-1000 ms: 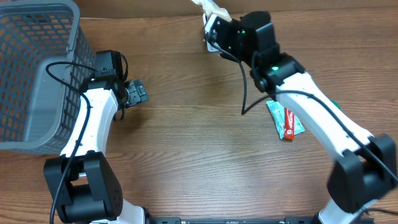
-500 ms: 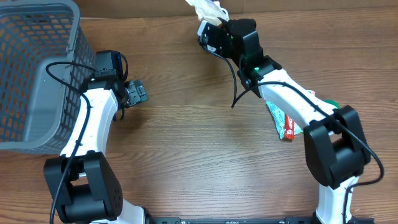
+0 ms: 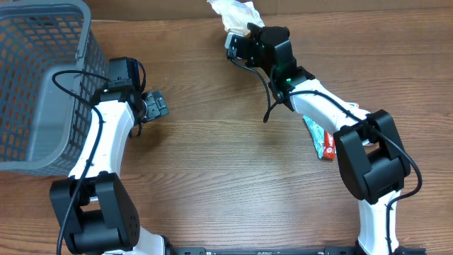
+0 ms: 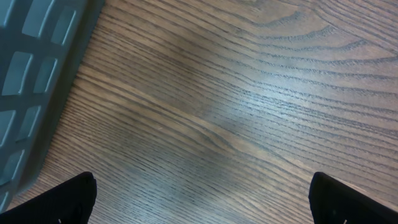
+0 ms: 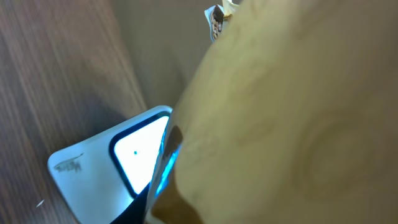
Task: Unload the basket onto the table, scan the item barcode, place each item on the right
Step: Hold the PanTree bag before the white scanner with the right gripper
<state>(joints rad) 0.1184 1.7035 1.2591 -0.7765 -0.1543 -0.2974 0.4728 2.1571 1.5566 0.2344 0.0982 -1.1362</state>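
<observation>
While the left pincer [image 3: 157, 105] gapes wide above the surface [image 3: 212, 177], the right pincer [image 3: 241, 33] clamps a pale packet [image 3: 232, 10] close by the scanner [image 5: 118, 168].

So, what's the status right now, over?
Left tool open, beside basket. Right tool shut on pale packet, at lit scanner. Spare packet lies apart, not blocking.

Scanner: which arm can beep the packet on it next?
Right. Its fingers hold the pale packet beside the lit scanner; the left fingers are open and empty over bare table by the basket.
</observation>
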